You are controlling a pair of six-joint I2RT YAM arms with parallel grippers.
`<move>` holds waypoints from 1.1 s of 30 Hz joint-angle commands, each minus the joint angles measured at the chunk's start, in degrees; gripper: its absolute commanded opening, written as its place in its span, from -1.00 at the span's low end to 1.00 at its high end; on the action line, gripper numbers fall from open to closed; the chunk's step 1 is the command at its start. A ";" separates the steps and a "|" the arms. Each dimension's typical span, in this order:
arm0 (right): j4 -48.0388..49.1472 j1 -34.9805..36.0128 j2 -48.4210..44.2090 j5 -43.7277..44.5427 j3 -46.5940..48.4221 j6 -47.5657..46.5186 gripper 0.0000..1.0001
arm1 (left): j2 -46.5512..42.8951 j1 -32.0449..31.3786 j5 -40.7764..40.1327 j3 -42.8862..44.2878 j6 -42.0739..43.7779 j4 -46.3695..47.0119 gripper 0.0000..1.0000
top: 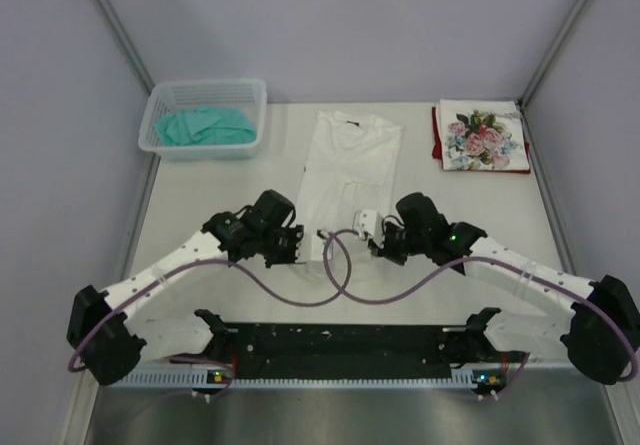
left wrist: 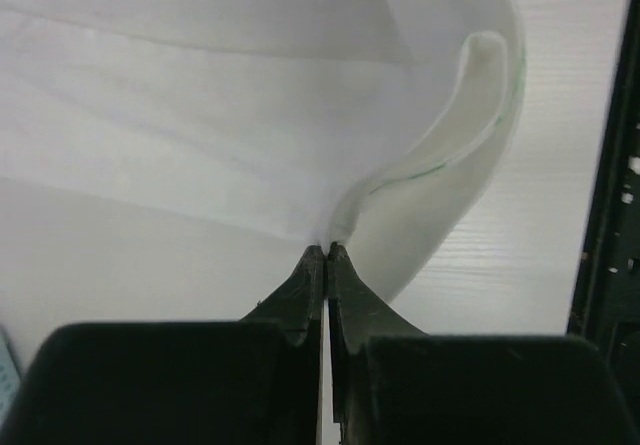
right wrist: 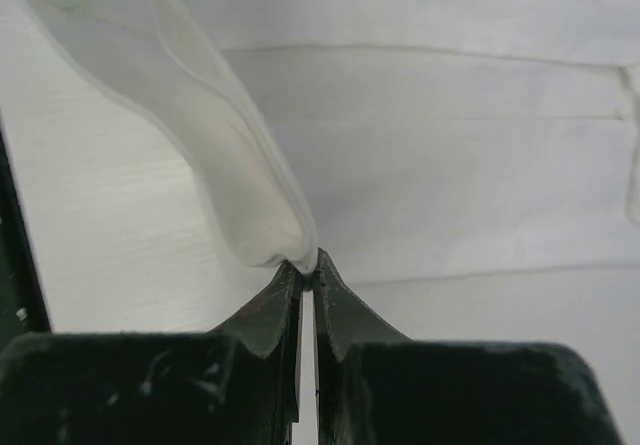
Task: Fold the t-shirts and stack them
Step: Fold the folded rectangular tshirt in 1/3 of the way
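Note:
The white t-shirt [top: 348,165] lies in the table's middle, folded lengthwise into a narrow strip, collar at the far end; no print shows. My left gripper [top: 303,253] is shut on its near left hem corner [left wrist: 420,180], lifted and curled above the table, jaws pinched at the cloth edge [left wrist: 327,249]. My right gripper [top: 377,242] is shut on the near right hem corner [right wrist: 235,180], jaws pinched on the fold [right wrist: 308,261]. The rose-print shirt [top: 483,136] lies folded at the far right on top of the dark red shirt [top: 437,141].
A pale mesh basket [top: 160,130] with a teal cloth [top: 207,125] in it stands at the far left. The black base rail [top: 340,345] runs along the near edge and shows in the left wrist view [left wrist: 612,215]. Grey walls enclose the table.

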 commanded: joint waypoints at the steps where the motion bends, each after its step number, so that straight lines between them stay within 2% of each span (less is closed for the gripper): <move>1: 13.32 -7.84 5.01 -0.23 5.18 3.34 -1.00 | 13.06 6.85 -3.45 12.41 -5.42 4.46 -1.00; 6: 20.72 -13.38 15.64 0.03 10.01 0.00 -1.00 | 29.68 14.78 0.25 28.85 -9.39 1.47 -1.00; 11: 20.46 -18.22 23.83 2.06 15.20 -2.72 -1.00 | 41.11 17.07 -0.80 39.75 -9.91 1.73 -1.00; 16: 19.31 -21.29 26.65 3.99 17.67 -4.22 -1.00 | 49.39 19.18 -3.35 48.81 -11.32 1.12 -1.00; 21: 17.38 -22.09 29.63 6.27 19.07 -6.07 -1.00 | 55.28 19.27 -4.23 54.79 -11.59 -1.17 -1.00; 28: 16.68 -24.02 33.85 6.98 22.58 -5.46 -1.00 | 59.33 19.27 -6.34 58.22 -12.55 -1.08 -1.00; 31: 15.27 -24.11 35.79 10.04 25.31 -5.54 -1.00 | 60.82 19.27 -8.44 59.46 -13.25 -0.04 -0.99; 32: 15.10 -24.29 36.57 11.10 25.84 -5.54 -0.96 | 61.00 19.45 -9.75 59.46 -14.13 1.45 -0.82; 33: 15.27 -24.55 37.10 12.16 26.28 -5.63 -0.84 | 61.18 19.71 -10.99 59.37 -15.44 3.64 -0.52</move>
